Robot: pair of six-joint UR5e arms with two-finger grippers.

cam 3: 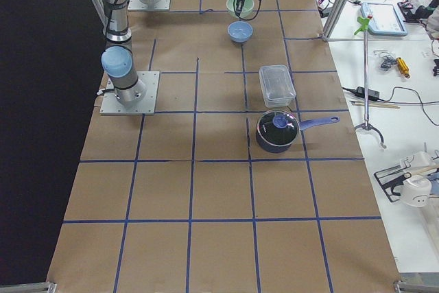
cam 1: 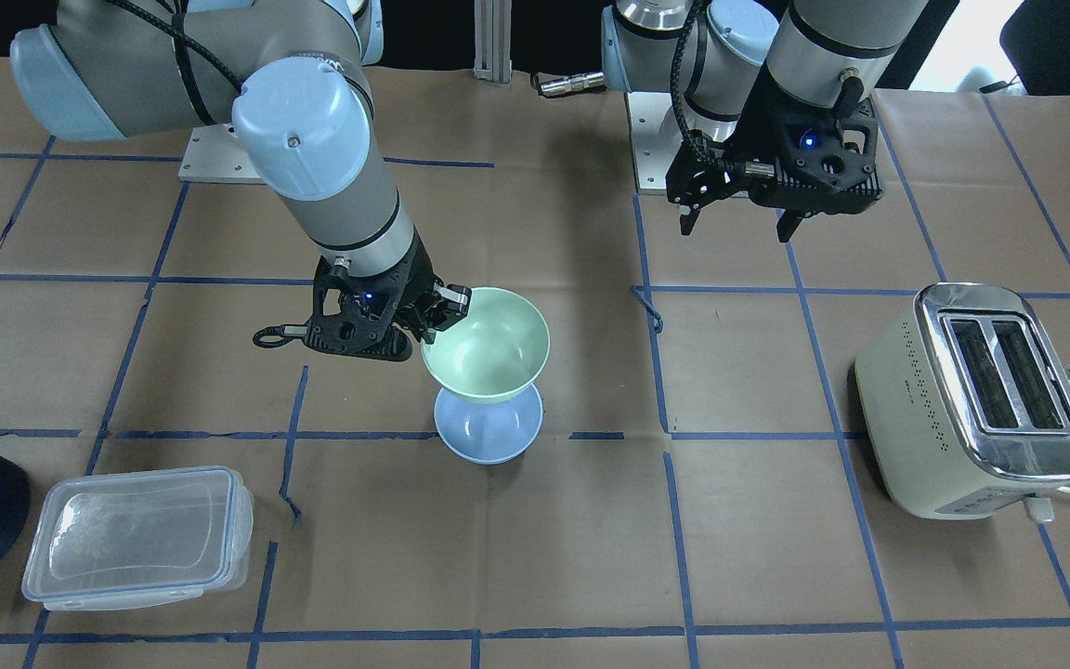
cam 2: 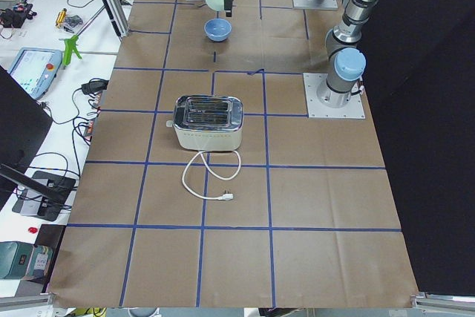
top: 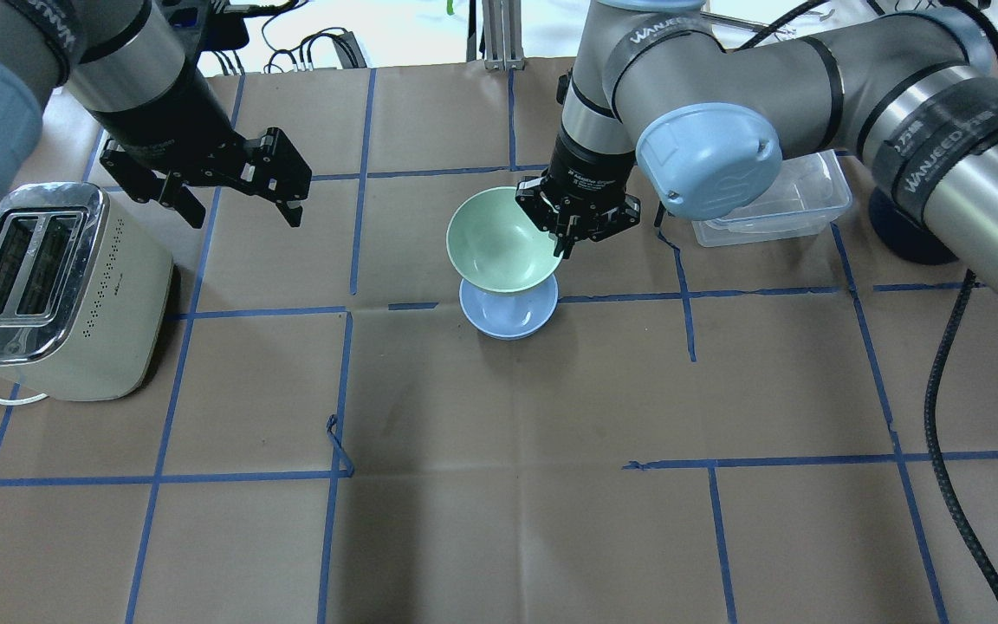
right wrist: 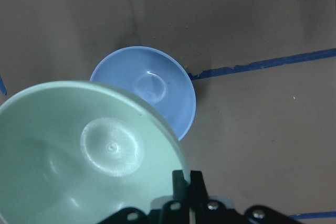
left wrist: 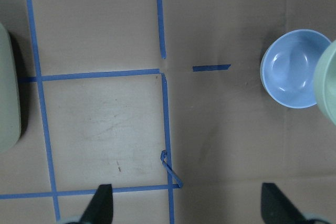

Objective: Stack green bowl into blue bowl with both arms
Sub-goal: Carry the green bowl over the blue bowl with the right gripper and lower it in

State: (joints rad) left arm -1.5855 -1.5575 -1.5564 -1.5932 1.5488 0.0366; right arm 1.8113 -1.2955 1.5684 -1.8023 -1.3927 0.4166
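You are holding the small round pale mint-green bowl point(top: 495, 238) of matte plastic in the right arm point(top: 698, 69), whose jaws are clamped on its rim at the side nearest the wrist. It is hanging in the air above the small round pale periwinkle-blue bowl point(top: 508, 316), which is sitting upright on the brown paper worktop point(top: 499, 485) beside a blue tape line. The side views show a gap between the two bowls.

The step in hand looks like the final lowering. The right wrist view shows much of the blue bowl uncovered beyond the green rim, so you are probably not centred. Line the two rims up there before descending. Come straight down and slowly, with the green bowl level, because a one-sided rim grip is likely to let it tip or to nudge the light blue bowl sideways. Open only once it is seated.

The left arm point(top: 131, 52) is hovering near the cream toaster point(top: 57, 286), well apart from the bowls, with its jaws spread wide and empty. It could steady the blue bowl.
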